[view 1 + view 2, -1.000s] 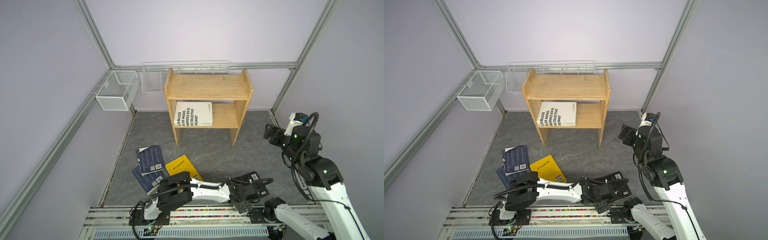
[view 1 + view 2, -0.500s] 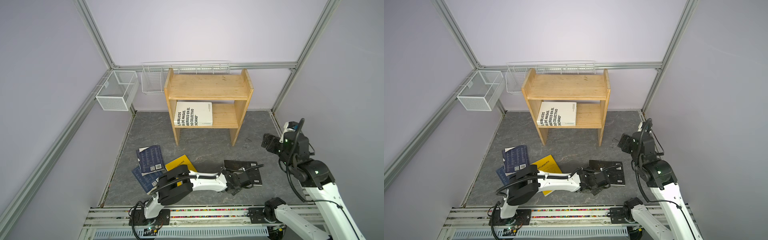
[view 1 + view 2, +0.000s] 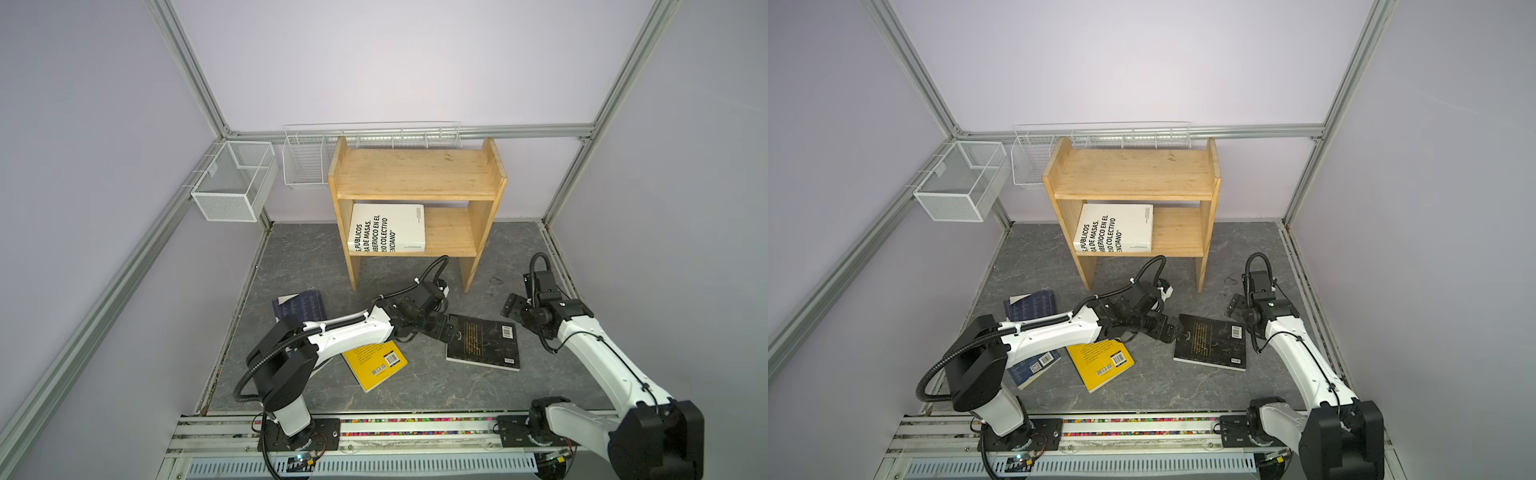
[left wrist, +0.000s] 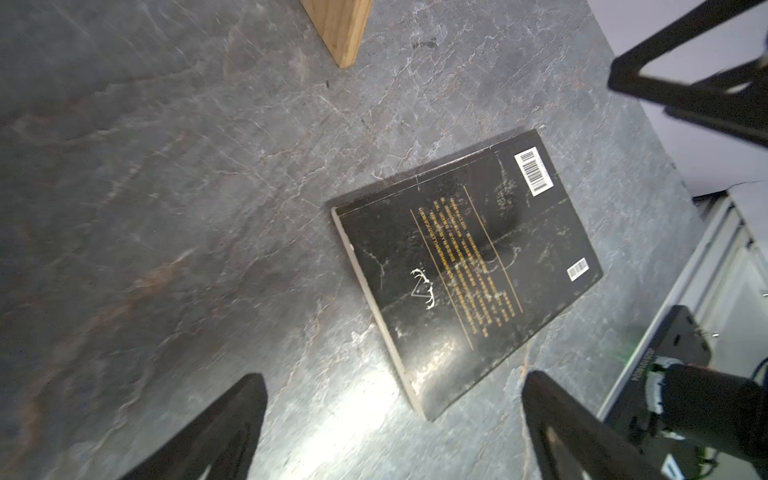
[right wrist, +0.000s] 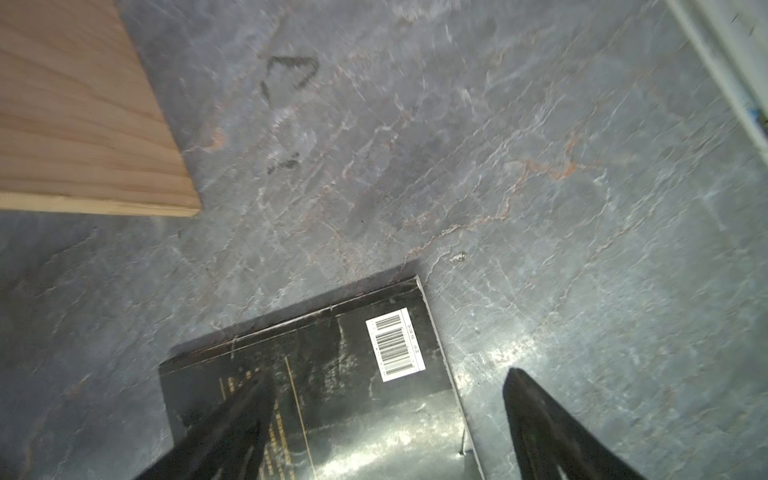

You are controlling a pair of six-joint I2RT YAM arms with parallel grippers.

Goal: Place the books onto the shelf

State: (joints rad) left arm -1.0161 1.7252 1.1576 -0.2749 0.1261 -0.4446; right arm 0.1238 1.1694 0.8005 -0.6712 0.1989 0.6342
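Black book: paperback, lying flat, back cover up, gold text, white barcode. Left gripper, right gripper: jaws wide, empty.

One book is laid flat on the lower tier of the shelf, at its left. On the floor before the shelf, a second book is flanked by the left gripper and right gripper. A third book is set left of it, with more books farther left.
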